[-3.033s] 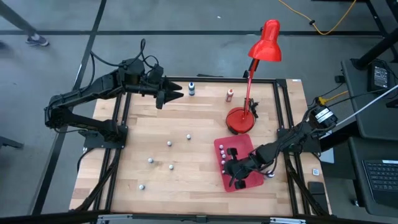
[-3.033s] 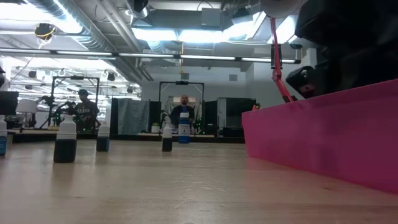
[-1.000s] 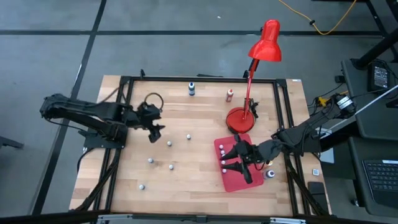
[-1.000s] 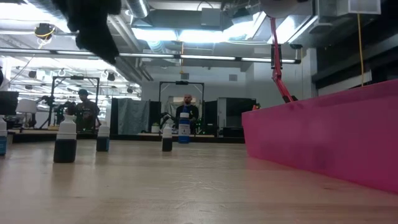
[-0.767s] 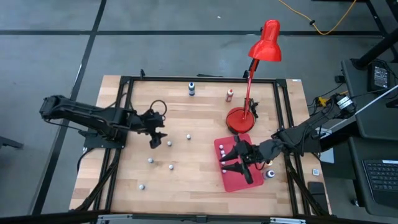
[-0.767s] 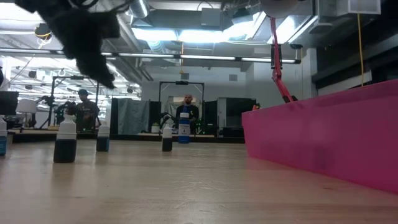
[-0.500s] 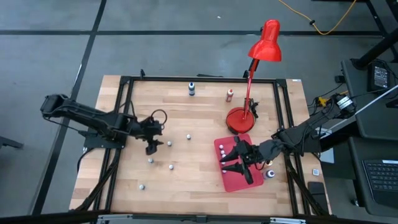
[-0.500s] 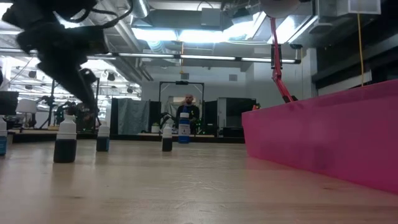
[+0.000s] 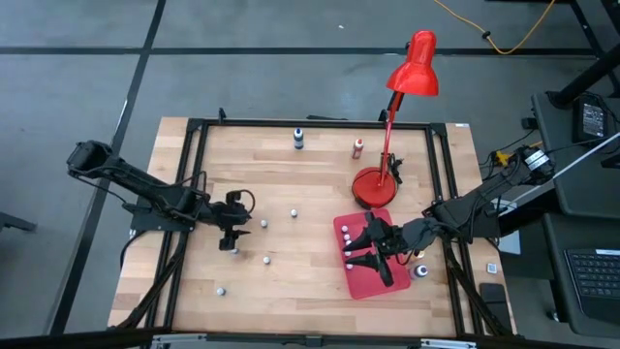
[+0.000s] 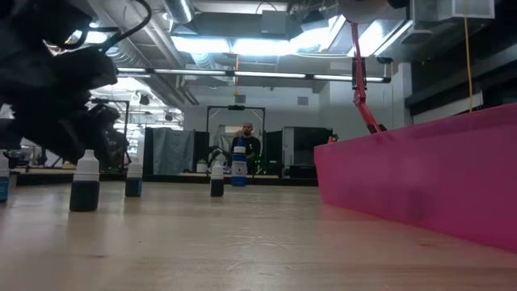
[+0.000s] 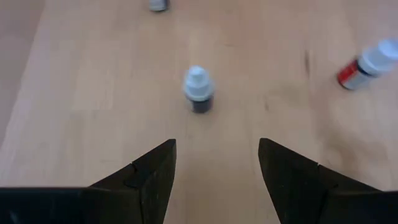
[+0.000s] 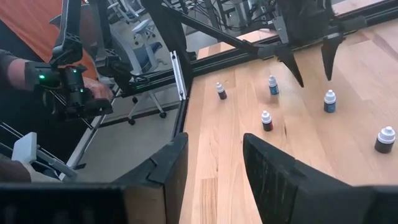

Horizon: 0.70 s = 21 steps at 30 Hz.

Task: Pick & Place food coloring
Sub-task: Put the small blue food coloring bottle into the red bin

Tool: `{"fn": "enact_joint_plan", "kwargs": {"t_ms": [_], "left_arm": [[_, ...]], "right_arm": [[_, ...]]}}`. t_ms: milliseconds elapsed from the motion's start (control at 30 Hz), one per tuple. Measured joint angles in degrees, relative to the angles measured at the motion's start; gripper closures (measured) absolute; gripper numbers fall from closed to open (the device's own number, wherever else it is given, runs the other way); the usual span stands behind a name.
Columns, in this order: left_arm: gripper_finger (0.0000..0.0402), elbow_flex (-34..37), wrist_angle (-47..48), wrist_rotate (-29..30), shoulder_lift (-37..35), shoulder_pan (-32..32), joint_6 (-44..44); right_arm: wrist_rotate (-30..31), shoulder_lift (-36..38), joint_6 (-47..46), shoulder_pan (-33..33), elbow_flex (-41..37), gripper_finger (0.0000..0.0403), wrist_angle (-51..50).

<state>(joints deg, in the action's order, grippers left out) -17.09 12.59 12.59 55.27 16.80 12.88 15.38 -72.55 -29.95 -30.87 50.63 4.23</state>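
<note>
Food coloring bottles are scattered on the wooden table: small pale-capped ones mid-table, a blue one and a red one at the back. My left gripper hangs low over the table's left-middle, open. In the left wrist view a dark bottle with a white cap stands just ahead of the gap between its fingers, untouched. My right gripper hovers open over the red mat, where several bottles stand, and holds nothing.
A red desk lamp stands with its base just behind the mat. One bottle sits off the mat's right edge. A red bottle stands upright near the left gripper. A person holds a control arm's handle beyond the table.
My left arm has swung toward the table's front and come down, bringing its open fingers to the dark bottle. The right arm has not moved in the last second.
</note>
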Motion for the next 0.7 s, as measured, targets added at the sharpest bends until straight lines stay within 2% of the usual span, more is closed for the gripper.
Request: {"fn": "enact_joint_plan", "kwargs": {"t_ms": [200,467,700], "left_arm": [[0.0178,3.4,-4.15,-3.94,0.0,-2.67,-7.55],[0.0178,9.48,-18.0,-8.98,0.0,-8.92,-16.97],[0.0178,13.67,-26.17,-17.52,0.0,-16.15,-21.26]], "right_arm": [[0.02,0.0,-2.58,0.02,0.0,0.0249,-0.03],[1.74,0.0,-6.01,0.02,0.0,0.0256,-0.28],[4.23,-0.02,-5.83,0.32,0.0,0.0256,-0.26]]}}
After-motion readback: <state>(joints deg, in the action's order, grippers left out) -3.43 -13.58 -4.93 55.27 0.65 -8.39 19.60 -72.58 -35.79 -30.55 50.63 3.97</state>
